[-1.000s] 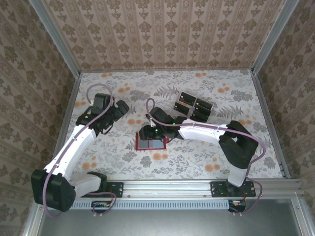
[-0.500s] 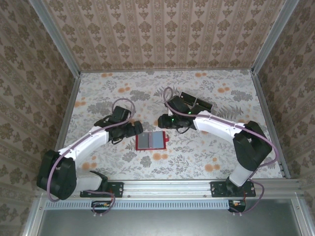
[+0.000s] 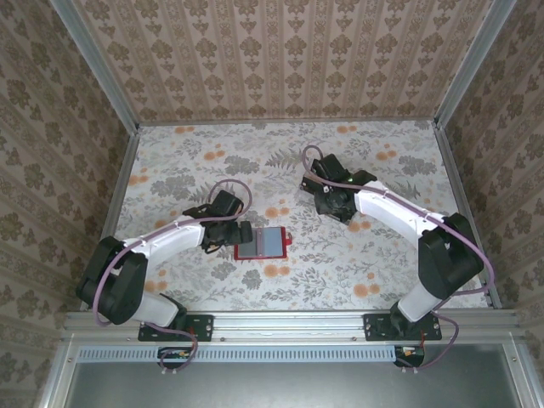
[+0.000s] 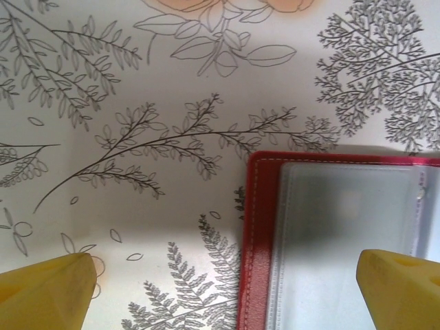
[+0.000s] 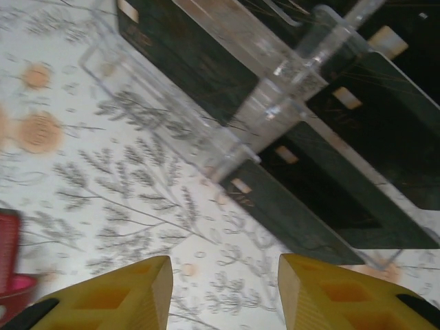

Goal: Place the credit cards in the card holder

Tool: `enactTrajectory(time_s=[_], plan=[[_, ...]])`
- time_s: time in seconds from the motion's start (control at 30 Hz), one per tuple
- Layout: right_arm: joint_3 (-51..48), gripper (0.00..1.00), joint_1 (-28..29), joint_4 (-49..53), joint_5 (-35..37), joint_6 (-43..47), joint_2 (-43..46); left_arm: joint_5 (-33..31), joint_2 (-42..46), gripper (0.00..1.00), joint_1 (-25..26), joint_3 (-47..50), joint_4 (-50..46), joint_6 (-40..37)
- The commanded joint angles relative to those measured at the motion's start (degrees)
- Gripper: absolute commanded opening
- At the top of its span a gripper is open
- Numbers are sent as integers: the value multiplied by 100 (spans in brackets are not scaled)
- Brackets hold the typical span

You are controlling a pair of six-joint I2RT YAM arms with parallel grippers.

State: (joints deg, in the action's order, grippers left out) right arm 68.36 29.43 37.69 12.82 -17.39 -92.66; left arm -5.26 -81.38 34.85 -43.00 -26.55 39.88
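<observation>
Floral table [image 3: 170, 170], top view: the card holder [image 3: 262, 243] lies open and flat just below the centre of the frame, long axis left to right, with clear pockets up and a red border around them. The left arm comes in from the lower left. In its wrist view the left gripper [image 4: 223, 289] is spread wide and grasps nothing. One yellow fingertip sits over bare table at lower left and the other over the holder's pocket at lower right, so the holder's left edge falls between them. The right arm reaches toward the upper right of centre, well apart from the holder. In its wrist view the right gripper [image 5: 223, 289] is parted and empty, with table pattern in the gap. A clear divided rack [image 5: 275, 89] fills the upper right, with the credit cards [image 5: 344, 185] lying in it, black with pale strips. Key relation: the cards lie up and right of the right claw, with their long edges running diagonally from upper left to lower right. Judgement: the right arm is the nearer to the cards, and its claw would need to turn to meet that diagonal. A red corner of the holder shows at the lower left edge.
</observation>
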Motion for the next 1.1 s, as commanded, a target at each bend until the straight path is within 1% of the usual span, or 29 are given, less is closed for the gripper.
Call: enactTrajectory(time_s=[0.0,0.2,0.63,0.9,1.07], plan=[[108,46,-55,362,636,458,-288,-229,-25,100,39,95,-84,91],[143,46,-95,306,937,614,-625,-283,-44,100,39,112,-94,94],[204,46,-95,191,1329,893,-998,-237,-97,100,39,126,-17,106],[106,46,-91,63,1092,906,-1077,-213,-102,100,39,114,-9,117],[-58,45,-87,21,860,852,-921,-215,-89,100,30,124,-3,125]])
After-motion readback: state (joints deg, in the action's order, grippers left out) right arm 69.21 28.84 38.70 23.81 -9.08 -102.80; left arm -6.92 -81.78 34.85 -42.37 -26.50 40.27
